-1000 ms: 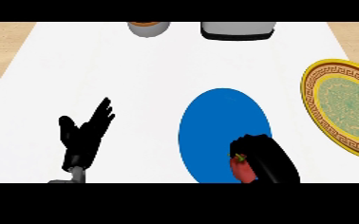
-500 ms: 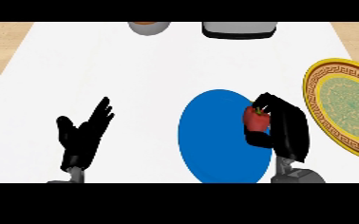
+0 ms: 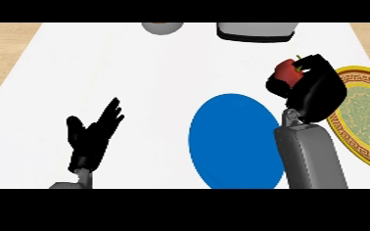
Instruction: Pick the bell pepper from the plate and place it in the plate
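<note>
While the right hand (image 3: 312, 89) clenches its fingers (image 3: 278, 85) round the red bell pepper (image 3: 288, 72), transport is underway; next, lowering onto the gold-rimmed patterned plate (image 3: 356, 108) just beside them.

Glossy red bell pepper (image 3: 286, 72) with short green stem, held up off the worktop, black fingers of the right hand (image 3: 312, 89) curled round it, stem end pointing far-right. It sits between the two plates. Flat plain blue round plate (image 3: 235, 141) lies near centre-right. Gold-rimmed green patterned plate (image 3: 352, 108) lies at right edge, partly cut off.
</note>
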Motion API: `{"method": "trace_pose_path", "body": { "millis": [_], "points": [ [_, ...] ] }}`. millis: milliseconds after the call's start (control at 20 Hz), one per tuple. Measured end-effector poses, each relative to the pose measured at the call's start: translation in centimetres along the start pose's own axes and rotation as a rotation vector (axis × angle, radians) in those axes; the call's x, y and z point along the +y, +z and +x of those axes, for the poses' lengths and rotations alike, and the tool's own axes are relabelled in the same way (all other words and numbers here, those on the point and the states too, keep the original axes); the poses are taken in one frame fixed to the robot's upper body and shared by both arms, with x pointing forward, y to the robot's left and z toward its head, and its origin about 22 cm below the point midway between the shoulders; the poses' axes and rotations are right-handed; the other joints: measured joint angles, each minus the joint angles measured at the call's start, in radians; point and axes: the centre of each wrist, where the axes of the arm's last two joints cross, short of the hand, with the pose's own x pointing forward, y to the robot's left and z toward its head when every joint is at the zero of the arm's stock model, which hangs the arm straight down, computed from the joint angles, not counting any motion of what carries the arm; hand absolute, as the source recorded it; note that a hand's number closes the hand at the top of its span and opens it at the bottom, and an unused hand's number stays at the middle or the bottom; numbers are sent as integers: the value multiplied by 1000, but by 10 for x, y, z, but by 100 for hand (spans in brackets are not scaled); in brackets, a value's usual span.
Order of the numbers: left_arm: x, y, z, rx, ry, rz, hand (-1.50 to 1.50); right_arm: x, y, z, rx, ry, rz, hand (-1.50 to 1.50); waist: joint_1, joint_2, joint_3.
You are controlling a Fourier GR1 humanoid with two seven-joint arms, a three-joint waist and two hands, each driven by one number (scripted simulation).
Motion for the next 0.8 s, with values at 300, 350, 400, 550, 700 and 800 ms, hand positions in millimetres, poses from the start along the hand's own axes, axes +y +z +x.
{"method": "trace_pose_path", "body": {
  "millis": [300,350,400,550,700,800],
  "points": [
    [2,-1,-1,7,7,19,0,9,-20,16,58,-33,-167,150,-11,-5,3],
    [3,-1,0,7,6,21,0,11,-21,12,60,-44,-186,150,-15,-5,3],
    [2,0,0,11,5,25,0,13,-24,8,67,-54,-205,150,-18,-6,3],
    [4,1,-5,11,12,33,0,19,-35,-13,93,-50,-267,150,-29,-8,4],
    [5,2,-3,15,11,29,0,24,-46,-30,129,-28,-321,150,-35,-10,4],
    [7,3,-4,15,16,31,0,25,-57,-50,168,-10,-367,150,-38,-10,4]
  ]
}}
